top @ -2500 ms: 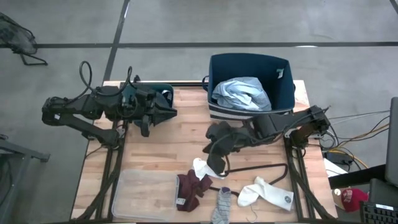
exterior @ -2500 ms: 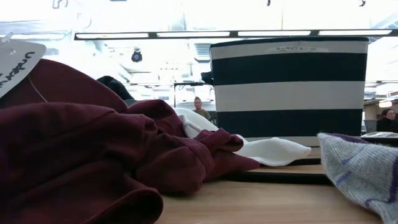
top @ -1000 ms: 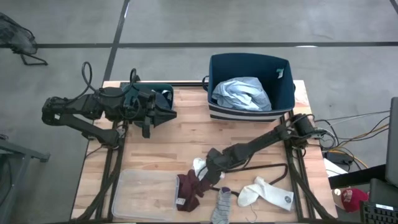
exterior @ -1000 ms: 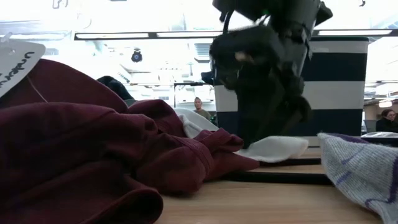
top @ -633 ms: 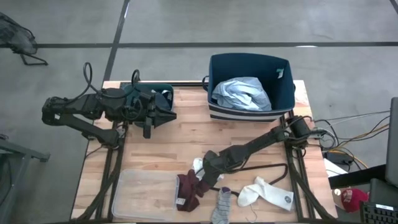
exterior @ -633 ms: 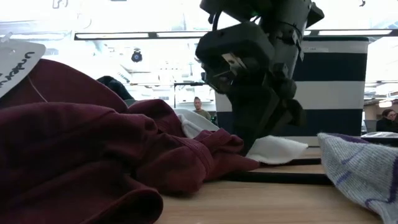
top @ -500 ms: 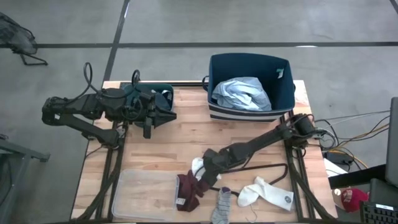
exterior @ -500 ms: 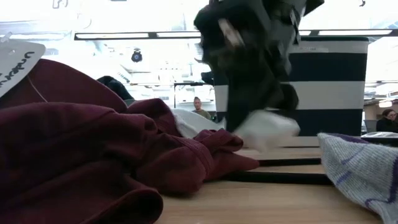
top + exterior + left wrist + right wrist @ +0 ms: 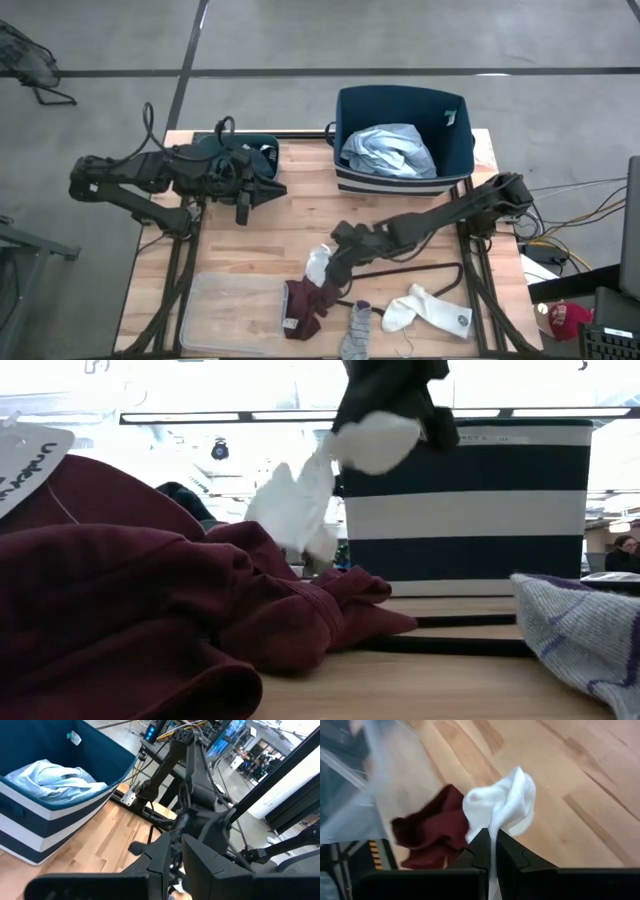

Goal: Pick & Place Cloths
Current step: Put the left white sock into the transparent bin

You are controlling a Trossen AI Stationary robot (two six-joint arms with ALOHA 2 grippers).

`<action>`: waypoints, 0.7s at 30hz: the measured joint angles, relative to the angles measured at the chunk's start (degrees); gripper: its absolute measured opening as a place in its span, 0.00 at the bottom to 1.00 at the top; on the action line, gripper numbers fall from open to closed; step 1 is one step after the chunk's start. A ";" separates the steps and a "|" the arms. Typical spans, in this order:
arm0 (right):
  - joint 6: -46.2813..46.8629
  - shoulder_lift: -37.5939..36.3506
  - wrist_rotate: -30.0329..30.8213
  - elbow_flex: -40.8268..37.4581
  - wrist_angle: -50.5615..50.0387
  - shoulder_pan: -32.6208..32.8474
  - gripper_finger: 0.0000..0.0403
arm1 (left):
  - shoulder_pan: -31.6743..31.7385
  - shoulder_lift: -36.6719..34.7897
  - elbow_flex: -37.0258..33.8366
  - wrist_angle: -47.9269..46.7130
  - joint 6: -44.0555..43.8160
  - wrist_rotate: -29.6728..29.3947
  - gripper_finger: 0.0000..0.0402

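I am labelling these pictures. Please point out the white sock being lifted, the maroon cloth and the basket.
white sock (image 9: 502, 805): right wrist view, bunched middle.
maroon cloth (image 9: 308, 301): high view, its centre.
basket (image 9: 465, 515): low view, striped front wall.

A plain white soft sock (image 9: 318, 265) hangs over a pale striped-grain wooden table (image 9: 290, 215). The crumpled maroon cloth (image 9: 310, 303) lies near. The fabric basket (image 9: 465, 505) is navy with white horizontal bands; the light blue shirt (image 9: 388, 151) fills it. A grey sock with purple trim (image 9: 357, 330) lies nearest.
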 joint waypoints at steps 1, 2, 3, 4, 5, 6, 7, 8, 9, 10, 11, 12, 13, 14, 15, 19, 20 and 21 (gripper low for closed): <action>0.01 -0.32 0.10 0.37 0.00 0.02 0.02 | 0.00 0.14 0.00 0.02 -0.06 0.00 0.13; -0.08 -0.55 0.37 0.65 0.15 0.04 0.02 | 0.00 0.26 0.00 0.00 -0.06 0.00 0.13; -0.29 -0.62 0.77 0.90 0.04 0.15 0.02 | 0.00 0.46 0.00 -0.05 -0.06 0.00 0.13; -0.48 -0.62 1.06 1.27 -0.16 0.23 0.02 | 0.00 0.63 0.00 -0.02 -0.06 0.00 0.13; -0.73 -0.62 1.14 1.77 -0.10 0.27 0.02 | 0.00 0.69 0.00 -0.07 -0.06 0.00 0.13; -0.86 -0.62 1.15 2.27 0.00 0.28 0.02 | 0.00 0.80 -0.02 -0.17 -0.06 0.00 0.13; -0.90 -0.64 1.16 2.79 -0.06 0.28 0.02 | 0.00 0.99 -0.02 -0.15 -0.06 0.00 0.13; -0.93 -0.71 1.16 3.39 -0.07 0.28 0.02 | 0.00 1.01 -0.02 -0.18 -0.06 0.00 0.13; -1.28 -0.71 1.21 4.05 0.04 0.28 0.02 | 0.00 1.06 -0.02 -0.26 -0.06 0.00 0.13; -1.71 -0.71 1.22 4.75 -0.06 0.28 0.02 | 0.00 1.14 -0.02 -0.26 -0.06 0.00 0.13; -2.33 -0.71 1.33 5.48 -0.09 0.28 0.02 | 0.00 1.31 -0.02 -0.22 -0.06 -0.02 0.13; -2.92 -0.71 1.33 6.21 -0.11 0.28 0.02 | 0.00 1.31 -0.02 -0.23 -0.06 0.00 0.13; -3.54 -0.71 1.33 7.03 -0.40 0.28 0.02 | 0.00 1.38 -0.02 -0.24 -0.28 0.00 0.13; -3.97 -0.71 1.32 7.90 -1.05 0.26 0.02 | 0.00 1.38 -0.02 -0.24 -1.08 0.00 0.13; -4.26 -0.71 1.32 8.88 -2.18 0.26 0.02 | 0.00 1.39 -0.02 -0.24 -1.79 0.00 0.13; -4.50 -0.71 1.32 13.63 -9.66 0.26 0.02 | 0.00 1.45 -0.02 -0.24 -2.09 0.00 0.14; -4.71 -0.71 1.30 14.89 -11.25 0.26 0.02 | 0.00 1.51 -0.02 -0.24 -2.04 0.00 0.15; -5.21 -0.71 1.31 16.20 -12.58 0.27 0.02 | 0.00 1.61 -0.02 -0.22 -2.04 0.00 0.17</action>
